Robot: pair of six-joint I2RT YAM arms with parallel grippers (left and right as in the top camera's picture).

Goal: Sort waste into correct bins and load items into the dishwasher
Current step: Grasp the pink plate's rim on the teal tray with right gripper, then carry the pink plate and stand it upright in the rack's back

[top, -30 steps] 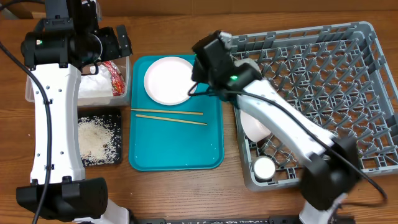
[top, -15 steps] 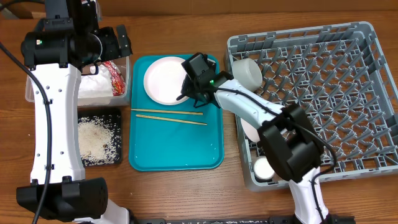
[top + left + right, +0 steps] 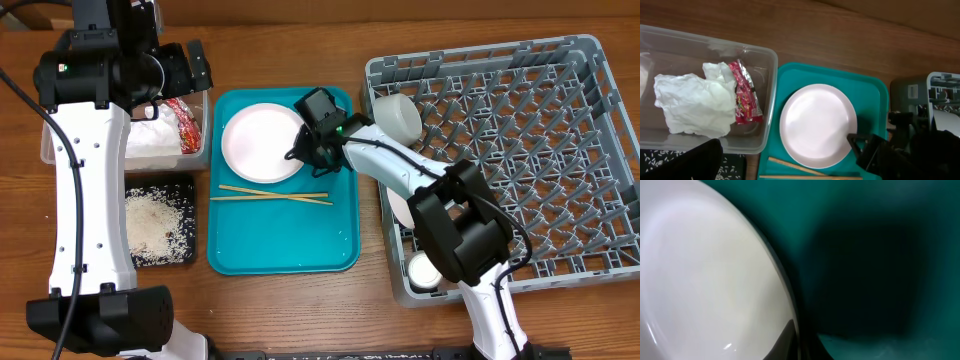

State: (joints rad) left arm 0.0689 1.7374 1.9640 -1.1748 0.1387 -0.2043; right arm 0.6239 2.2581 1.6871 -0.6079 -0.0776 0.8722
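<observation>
White plate lies flat at the far end of the teal tray, and my right gripper is down at its right rim; the right wrist camera is filled by that rim and the teal beside it, too close for me to tell whether the fingers are pinching the edge or only standing at it. Just nearer on the same tray lie the chopsticks, crossed at a shallow angle and knocked out of line. To the right, the grey rack holds a bowl tipped in its far-left corner, a second white piece half hidden under my right arm, and the small cup in the near-left corner. On the left, the waste looks sorted: the napkin and red wrapper sit in the clear tub, and the rice is in the black tray. My left gripper hangs over the tub, fingers apart and carrying nothing. By my reckoning the job is well past halfway, with the plate and the chopsticks left to load.
</observation>
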